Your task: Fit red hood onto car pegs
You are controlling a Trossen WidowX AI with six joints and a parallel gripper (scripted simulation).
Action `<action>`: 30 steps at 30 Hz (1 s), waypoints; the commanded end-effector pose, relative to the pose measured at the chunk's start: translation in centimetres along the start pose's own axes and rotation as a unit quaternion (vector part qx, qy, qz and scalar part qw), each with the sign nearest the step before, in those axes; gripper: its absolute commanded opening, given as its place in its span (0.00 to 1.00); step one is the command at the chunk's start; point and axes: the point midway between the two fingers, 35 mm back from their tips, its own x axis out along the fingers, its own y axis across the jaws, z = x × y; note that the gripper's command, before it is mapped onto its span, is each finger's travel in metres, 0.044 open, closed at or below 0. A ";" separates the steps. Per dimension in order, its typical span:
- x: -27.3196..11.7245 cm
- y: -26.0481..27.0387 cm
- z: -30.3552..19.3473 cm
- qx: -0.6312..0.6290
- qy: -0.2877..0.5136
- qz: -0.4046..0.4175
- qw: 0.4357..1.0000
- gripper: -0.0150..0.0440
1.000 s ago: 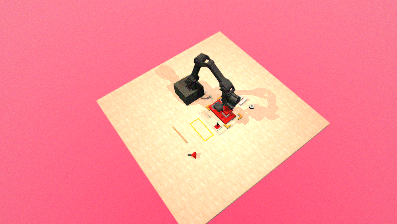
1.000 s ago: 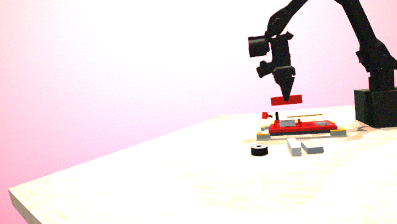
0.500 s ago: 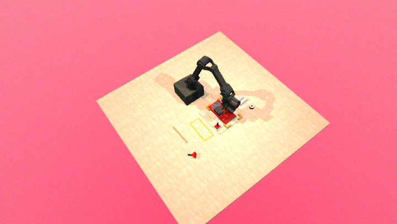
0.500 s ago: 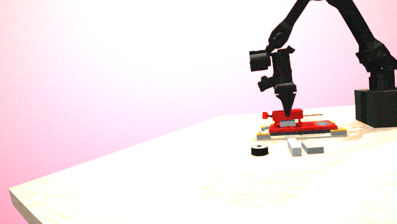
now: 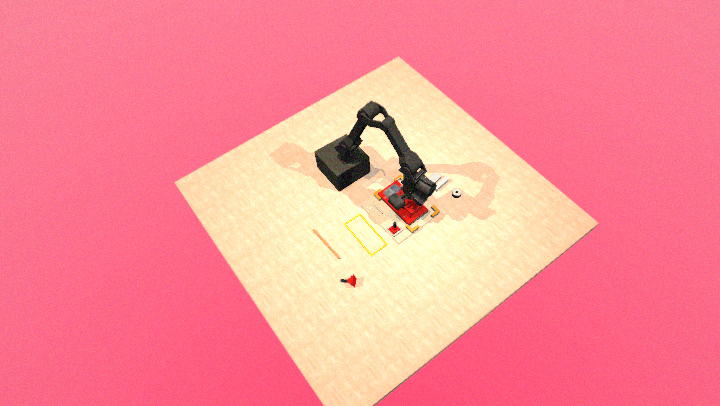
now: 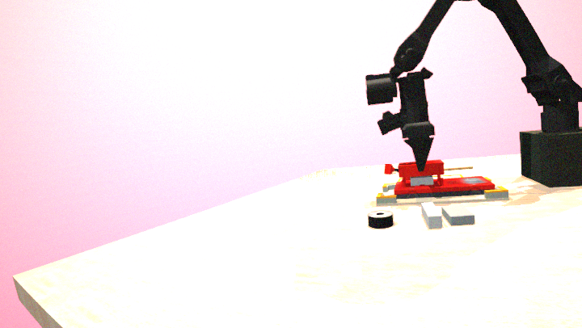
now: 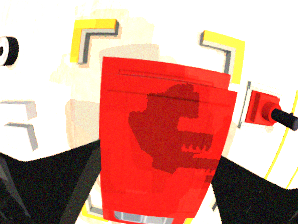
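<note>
My gripper (image 6: 419,166) is shut on the red hood (image 6: 420,172), which sits low over the left end of the red car chassis (image 6: 446,186) in its jig. The grey engine block (image 6: 421,181) shows just under the hood's edge. In the wrist view the hood's flat roof (image 7: 164,136) fills the middle between my two dark fingers, with the jig's yellow corner marks (image 7: 93,35) beyond it. The pegs and corner holes are hidden under the hood. In the top view the gripper (image 5: 409,202) stands over the chassis (image 5: 399,193).
A black ring (image 6: 380,219) and two grey blocks (image 6: 446,214) lie in front of the jig. A small red part with a black knob (image 7: 266,111) lies beside the jig. A yellow outline (image 5: 366,234), a wooden stick (image 5: 326,243) and a red cone (image 5: 351,280) lie farther off. The arm's base (image 5: 342,164) stands behind.
</note>
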 end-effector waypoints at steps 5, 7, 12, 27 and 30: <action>0.0 0.1 0.0 0.003 0.000 0.002 1.000 0.25; 0.0 0.1 0.0 0.003 0.000 0.002 1.000 0.25; 0.0 0.1 -0.1 0.003 0.000 0.002 1.000 0.25; 0.6 0.1 -0.1 0.003 0.000 0.002 1.000 0.25; 0.7 0.1 -0.1 0.003 0.000 0.002 1.000 0.25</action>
